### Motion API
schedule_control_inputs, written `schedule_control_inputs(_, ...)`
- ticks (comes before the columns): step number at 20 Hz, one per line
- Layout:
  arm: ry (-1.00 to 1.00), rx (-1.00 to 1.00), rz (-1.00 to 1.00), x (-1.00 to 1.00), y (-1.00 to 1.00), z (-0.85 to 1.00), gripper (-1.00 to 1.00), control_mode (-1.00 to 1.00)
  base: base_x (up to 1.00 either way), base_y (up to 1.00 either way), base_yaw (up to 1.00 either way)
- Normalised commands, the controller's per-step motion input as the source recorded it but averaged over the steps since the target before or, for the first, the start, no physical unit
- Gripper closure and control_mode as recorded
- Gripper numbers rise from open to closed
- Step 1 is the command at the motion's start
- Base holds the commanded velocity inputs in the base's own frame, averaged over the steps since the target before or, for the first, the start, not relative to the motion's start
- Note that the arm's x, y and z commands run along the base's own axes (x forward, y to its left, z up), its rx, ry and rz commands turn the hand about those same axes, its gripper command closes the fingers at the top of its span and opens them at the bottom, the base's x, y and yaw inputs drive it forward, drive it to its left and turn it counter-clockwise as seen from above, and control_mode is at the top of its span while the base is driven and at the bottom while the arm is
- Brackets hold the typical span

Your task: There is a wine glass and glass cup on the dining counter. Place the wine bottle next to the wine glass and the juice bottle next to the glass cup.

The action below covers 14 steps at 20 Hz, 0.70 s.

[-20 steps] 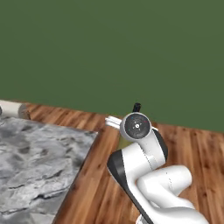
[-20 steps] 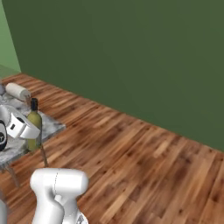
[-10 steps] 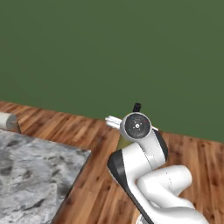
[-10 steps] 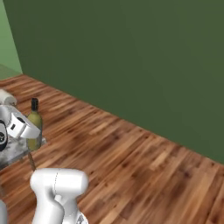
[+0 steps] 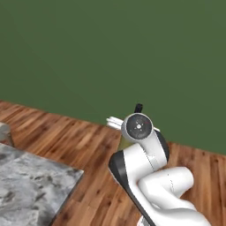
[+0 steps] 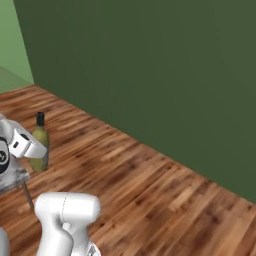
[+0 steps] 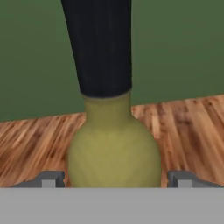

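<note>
Jaws grip wine bottle (image 7: 113,148) above floor.

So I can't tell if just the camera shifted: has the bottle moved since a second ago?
Yes. In the left base view the bottle keeps its place by the arm while the counter slides left, so it has travelled right, away from the counter.

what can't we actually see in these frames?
- Wine bottle base, hand view: cut off by the bottom edge, so the grip contact is hidden.
- Wine bottle lower body, left base view: behind the arm; just its black top and a patch of olive body show.
- Dining counter, left base view: cut off by the frame edges.
</note>
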Motion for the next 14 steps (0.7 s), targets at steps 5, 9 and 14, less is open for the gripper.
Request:
schedule_control_inputs(5, 0.0, 0.0, 0.0, 0.0, 0.0, 0.0, 1.0, 1.0, 0.44, -0.32, 0.31)
schedule_control_inputs(9, 0.0, 0.0, 0.0, 0.0, 0.0, 0.0, 1.0, 1.0, 0.42, -0.3, 0.35)
schedule_control_inputs(14, 0.0, 0.0, 0.0, 0.0, 0.0, 0.0, 1.0, 1.0, 0.42, -0.28, 0.36)
